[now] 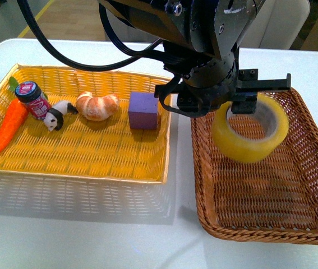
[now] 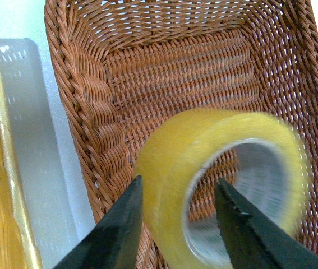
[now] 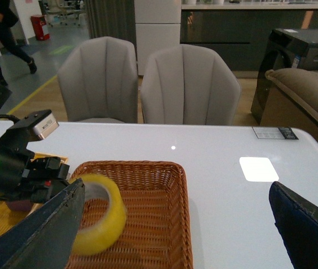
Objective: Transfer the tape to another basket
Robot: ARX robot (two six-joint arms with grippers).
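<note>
Left pincer (image 2: 178, 185) hung over the basket (image 1: 316, 168), drop-off step in hand.
Its jaws straddled the wall of the tape (image 1: 243, 143) at the basket's far left; clamped or loose could not be told. Next likely called for parting wider and lifting clear.

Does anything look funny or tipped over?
Nothing is spilled or broken. The tape hangs tilted over the basket, blurred in the left wrist view, with the left gripper and its fingers astride its wall. In the yellow tray, the small jar stands upright beside the carrot.
</note>
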